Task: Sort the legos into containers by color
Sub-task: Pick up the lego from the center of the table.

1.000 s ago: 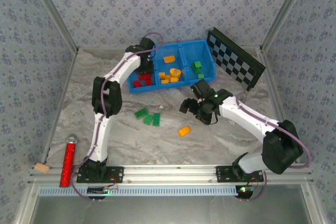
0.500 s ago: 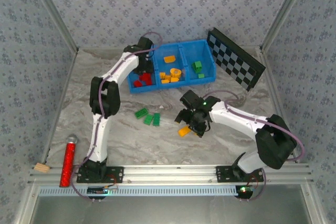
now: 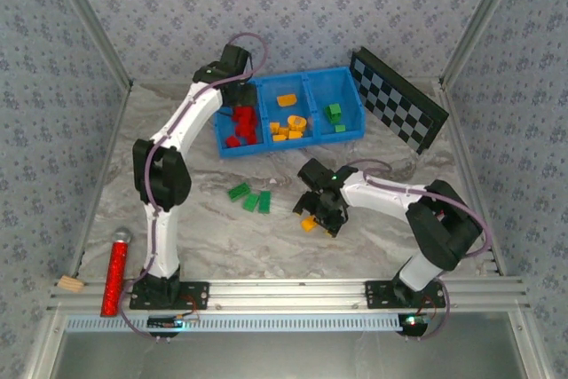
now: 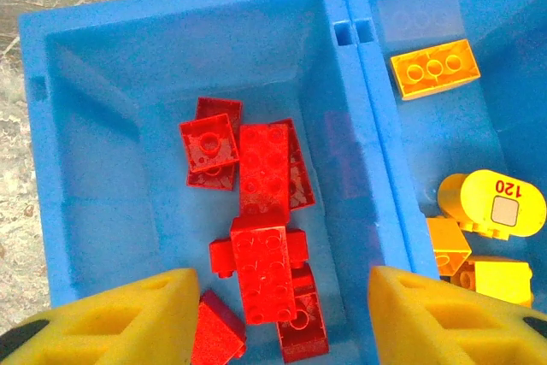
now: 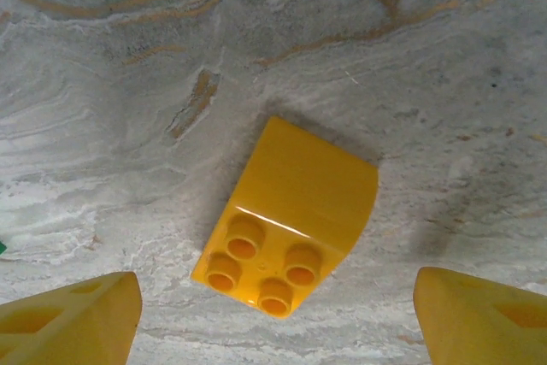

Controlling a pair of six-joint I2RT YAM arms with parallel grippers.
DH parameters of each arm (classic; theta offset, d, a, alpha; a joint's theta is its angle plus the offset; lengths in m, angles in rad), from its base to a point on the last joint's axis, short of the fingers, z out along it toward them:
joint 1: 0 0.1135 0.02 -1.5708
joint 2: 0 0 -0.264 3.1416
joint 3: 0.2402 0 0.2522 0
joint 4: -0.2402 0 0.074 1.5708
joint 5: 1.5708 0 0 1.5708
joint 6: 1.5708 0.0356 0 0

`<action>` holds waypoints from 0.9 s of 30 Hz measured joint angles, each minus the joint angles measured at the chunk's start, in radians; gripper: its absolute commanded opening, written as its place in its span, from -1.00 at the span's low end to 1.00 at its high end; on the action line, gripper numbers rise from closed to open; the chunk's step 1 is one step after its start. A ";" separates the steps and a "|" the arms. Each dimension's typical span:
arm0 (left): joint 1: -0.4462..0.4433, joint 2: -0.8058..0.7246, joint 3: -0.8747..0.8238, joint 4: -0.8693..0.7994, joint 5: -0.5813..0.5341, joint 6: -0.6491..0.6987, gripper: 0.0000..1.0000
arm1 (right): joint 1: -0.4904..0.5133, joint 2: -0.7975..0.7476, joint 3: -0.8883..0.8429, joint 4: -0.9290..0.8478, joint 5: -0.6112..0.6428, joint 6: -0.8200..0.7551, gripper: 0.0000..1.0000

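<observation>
The blue tray [image 3: 293, 147] holds the containers. Red legos [image 4: 267, 250] fill the left one, orange-yellow legos [image 3: 288, 126] the middle, green legos [image 3: 333, 113] the right. My left gripper [image 4: 282, 318] hovers open above the red pile with nothing between its fingers; it shows at the tray's back left [image 3: 236, 86]. An orange-yellow sloped brick [image 5: 286, 215] lies studs-up on the table [image 3: 308, 224]. My right gripper [image 5: 278, 322] stands open just over it [image 3: 319, 213], fingers wide on either side, not touching. Three green bricks [image 3: 250, 197] lie on the table left of it.
A black-and-white checkered board [image 3: 397, 97] leans at the back right beside the tray. A red glitter cylinder [image 3: 113, 272] and a small wooden piece [image 3: 69, 285] lie at the near left. Patterned walls and metal posts enclose the marble table.
My left gripper opened and lifted back from the red compartment. My right gripper swung left and down from beside the tray until it hung over the orange-yellow brick.
</observation>
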 measured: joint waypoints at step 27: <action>0.114 -0.439 -0.254 -0.045 0.078 0.080 0.13 | -0.018 0.250 0.306 -0.252 0.045 -0.331 -0.46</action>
